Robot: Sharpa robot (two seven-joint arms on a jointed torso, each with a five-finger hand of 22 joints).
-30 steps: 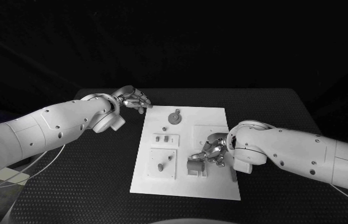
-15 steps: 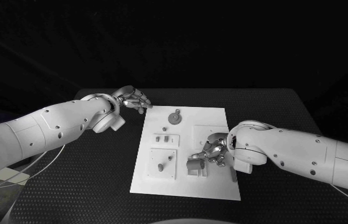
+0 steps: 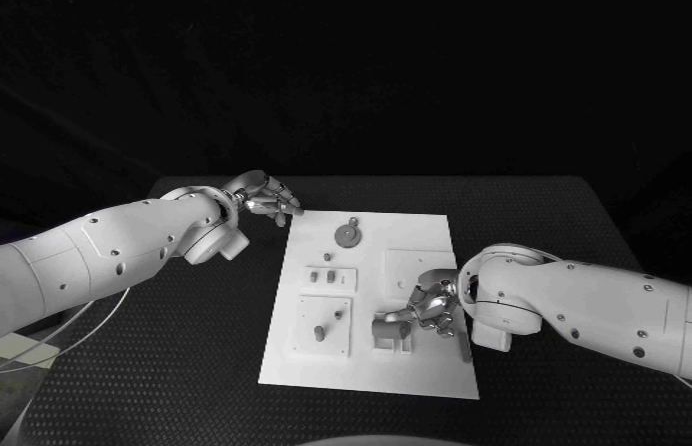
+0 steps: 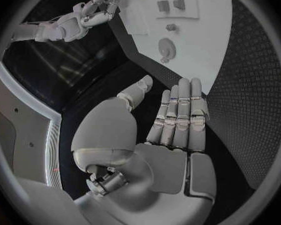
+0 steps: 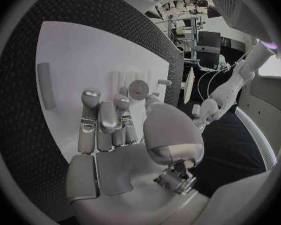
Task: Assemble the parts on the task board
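Note:
The white task board (image 3: 418, 228) lies in the middle of the table. On it are a round part (image 3: 348, 233), several small pegs (image 3: 329, 277) and a ribbed block (image 3: 389, 335). My right hand (image 3: 433, 309) hangs over the board's right side, its fingertips down beside the block. In the right wrist view a small round piece (image 5: 139, 88) sits just past the fingertips (image 5: 122, 103); whether it is pinched is unclear. My left hand (image 3: 264, 198) hovers off the board's far left corner, fingers (image 4: 179, 110) straight and holding nothing, with the round part (image 4: 167, 48) ahead of it.
The black table (image 3: 562, 226) surrounds the board, with bare room on both sides. A dark bar (image 5: 45, 85) lies on the board near my right hand. My right arm (image 4: 59, 27) shows in the left wrist view.
My right arm has drawn slightly back toward the near edge, and its hand has slid a little with it. The left arm and the parts have stayed put.

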